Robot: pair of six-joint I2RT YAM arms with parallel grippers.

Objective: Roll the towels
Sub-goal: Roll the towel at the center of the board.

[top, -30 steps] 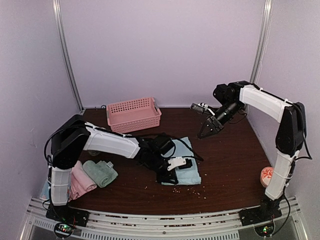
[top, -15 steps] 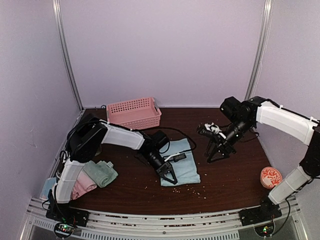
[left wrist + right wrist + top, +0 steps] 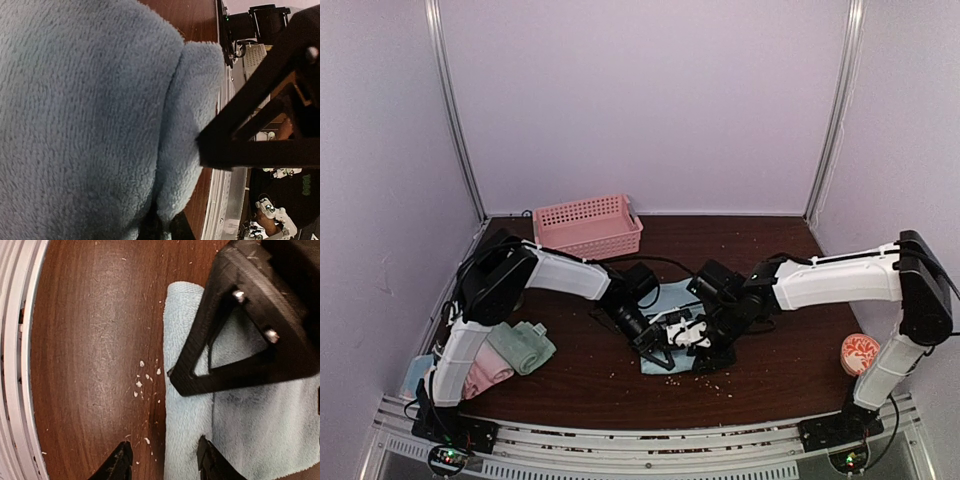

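A light blue towel point(image 3: 670, 300) lies flat mid-table, mostly under both grippers. My left gripper point(image 3: 658, 357) is shut on a raised fold at its near edge; in the left wrist view the light blue towel point(image 3: 90, 110) fills the frame, pinched at my left gripper point(image 3: 165, 227). My right gripper point(image 3: 703, 358) is low beside it and open. In the right wrist view my right gripper point(image 3: 162, 462) straddles the edge of the towel point(image 3: 250, 430), one fingertip point(image 3: 120, 460) over bare wood. A rolled green towel point(image 3: 520, 345) and a pink towel point(image 3: 485, 365) lie at the left.
A pink perforated basket point(image 3: 587, 228) stands at the back left. A small round thing with an orange-red pattern point(image 3: 860, 352) sits by the right arm's base. Pale crumbs point(image 3: 695, 378) dot the wood near the towel. The metal rail point(image 3: 15, 365) runs along the table's near edge.
My right arm swung from the back right down to the towel's near edge, its jaws widening. My left gripper stayed shut on the towel's near edge.
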